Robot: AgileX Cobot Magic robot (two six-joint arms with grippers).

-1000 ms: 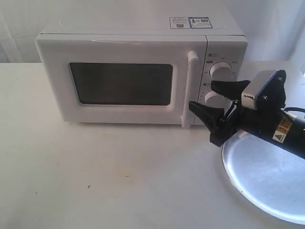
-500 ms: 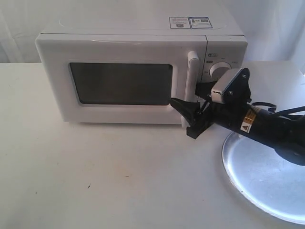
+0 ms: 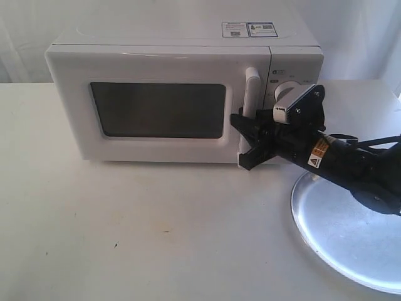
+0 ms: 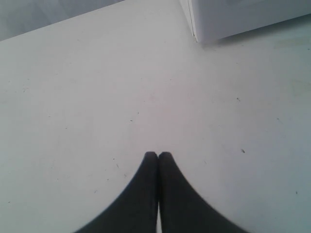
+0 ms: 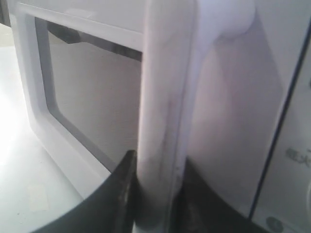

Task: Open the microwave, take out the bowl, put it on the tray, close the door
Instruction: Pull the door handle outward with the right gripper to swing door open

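The white microwave (image 3: 163, 56) stands at the back of the table with its door (image 3: 156, 113) closed. My right gripper (image 3: 249, 139) reaches in from the right, and its black fingers sit on either side of the lower part of the vertical bar handle (image 3: 251, 94). In the right wrist view both fingers (image 5: 116, 194) press against the handle (image 5: 163, 97). The silver tray (image 3: 351, 232) lies at the front right, partly under that arm. The bowl is hidden. My left gripper (image 4: 158, 155) hangs shut and empty over bare table; the exterior view does not show it.
Two white dials (image 3: 285, 91) sit right of the handle, partly behind the arm's wrist. A lower corner of the microwave (image 4: 243, 14) shows in the left wrist view. The white table (image 3: 125, 232) stretches in front of the microwave.
My right gripper has moved left from in front of the dials to the door handle and has closed around its lower part. The door stays closed.
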